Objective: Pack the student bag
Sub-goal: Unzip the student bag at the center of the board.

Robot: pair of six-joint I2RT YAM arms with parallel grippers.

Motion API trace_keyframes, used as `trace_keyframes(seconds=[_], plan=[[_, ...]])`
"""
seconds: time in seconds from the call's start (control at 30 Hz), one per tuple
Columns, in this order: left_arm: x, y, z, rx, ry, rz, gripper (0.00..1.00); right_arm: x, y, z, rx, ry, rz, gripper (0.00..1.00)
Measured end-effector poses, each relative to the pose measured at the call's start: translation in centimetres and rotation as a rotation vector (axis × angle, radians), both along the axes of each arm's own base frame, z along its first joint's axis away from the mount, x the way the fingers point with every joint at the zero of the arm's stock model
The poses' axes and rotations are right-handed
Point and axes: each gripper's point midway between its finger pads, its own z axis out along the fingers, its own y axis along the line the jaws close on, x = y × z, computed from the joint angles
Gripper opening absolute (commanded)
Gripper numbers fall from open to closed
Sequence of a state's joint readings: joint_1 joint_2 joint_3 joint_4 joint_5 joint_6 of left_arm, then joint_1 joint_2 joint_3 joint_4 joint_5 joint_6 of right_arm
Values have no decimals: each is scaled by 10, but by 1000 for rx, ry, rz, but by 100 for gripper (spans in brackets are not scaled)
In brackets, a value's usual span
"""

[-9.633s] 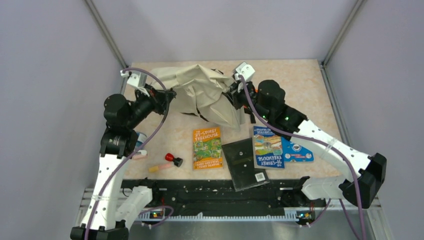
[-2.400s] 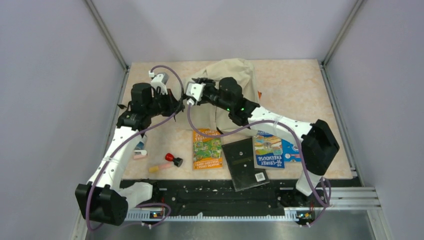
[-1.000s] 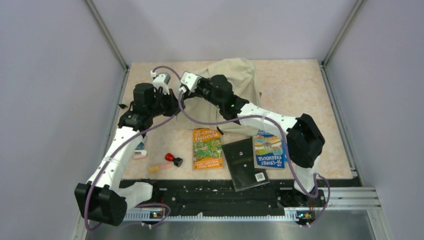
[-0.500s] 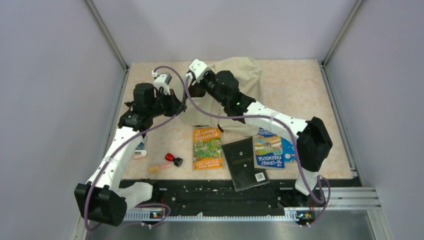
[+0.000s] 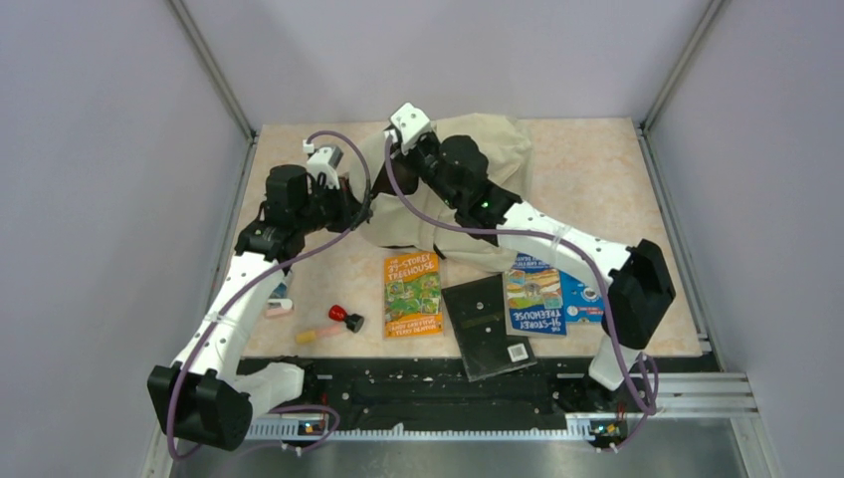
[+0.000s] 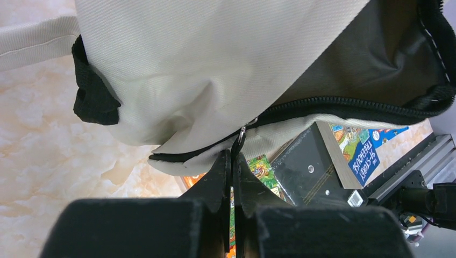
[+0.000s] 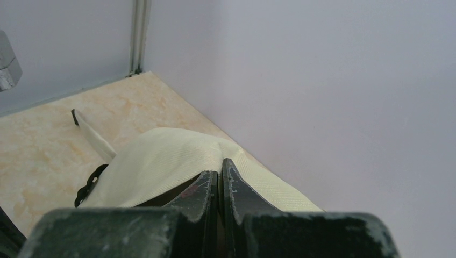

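The student bag (image 5: 501, 145) sits at the back of the bench (image 5: 597, 179), near the middle. It is soft and cream, with black bits. The left pincer (image 6: 231, 157) is pinched tight on the little metal zipper pull (image 6: 241, 132) at the bag's low edge. The black zipper (image 6: 344, 102) runs along the mouth of the bag, and the mouth is partly open (you can see the dark inside). The right pincer (image 7: 219, 171) is closed tight too. It holds up a fold of the bag's cloth, on the side of the bag nearest the left arm. A cream strap (image 7: 92, 135) lies flat on the bench beside the bag. In front of the bag lie an orange book (image 5: 413, 295), a flat black thing (image 5: 487, 327) and a blue book (image 5: 532, 296). Further left are a small red and black thing (image 5: 344, 317) and a pink and yellow stick (image 5: 318, 332).
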State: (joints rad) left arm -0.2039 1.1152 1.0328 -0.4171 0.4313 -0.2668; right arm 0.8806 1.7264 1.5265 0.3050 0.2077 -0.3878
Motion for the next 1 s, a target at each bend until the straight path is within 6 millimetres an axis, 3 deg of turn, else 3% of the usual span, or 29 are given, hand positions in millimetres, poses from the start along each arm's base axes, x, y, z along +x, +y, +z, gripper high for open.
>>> trace_keyframes(seconds=[0.37, 0.73, 1.0], plan=[[5, 8, 2, 31, -6, 50, 0, -3, -8, 24, 51, -16, -17, 0], [10, 35, 19, 77, -80, 194, 0, 0, -18, 76, 165, -63, -40, 0], [14, 52, 26, 80, -100, 281, 0, 13, -32, 81, 265, -24, -76, 0]])
